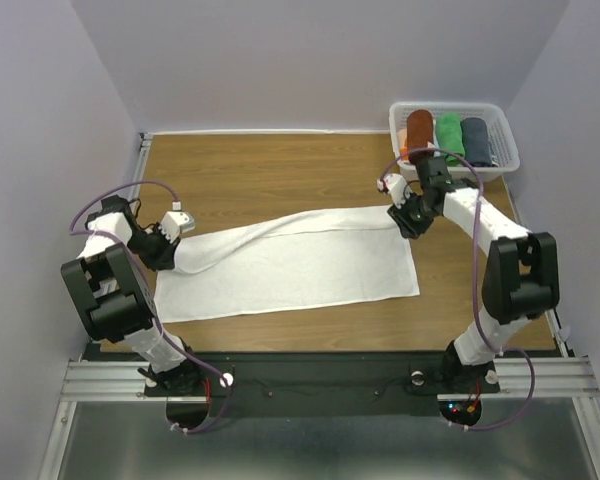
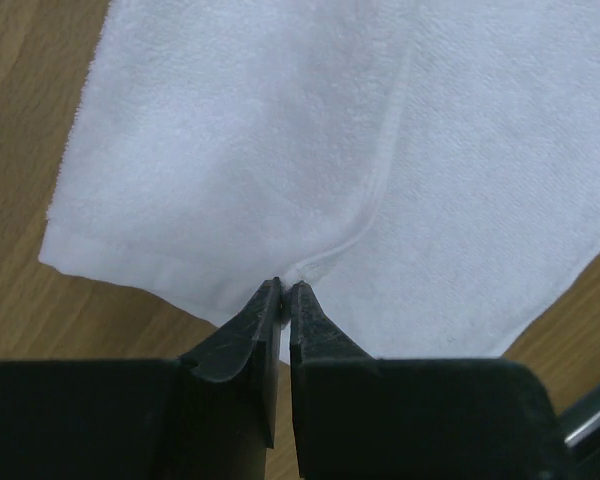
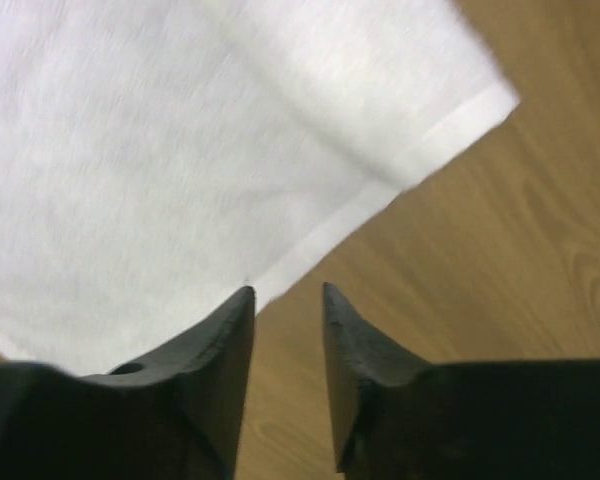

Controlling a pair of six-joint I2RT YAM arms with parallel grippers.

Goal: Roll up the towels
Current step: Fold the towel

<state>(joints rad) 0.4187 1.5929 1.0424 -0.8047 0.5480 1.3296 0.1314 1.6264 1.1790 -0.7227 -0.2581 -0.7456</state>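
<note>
Towels sit in two places. The white towel lies spread across the middle of the wooden surface, with a long fold along its far half. The slate blue-grey towel stands rolled in the white basket at 1 o'clock, beside a green towel and a rust-brown towel. At 9 o'clock the left gripper pinches the white towel's hem. At 2 o'clock the right gripper is a little spread, holding nothing, just off the corner hem.
</note>
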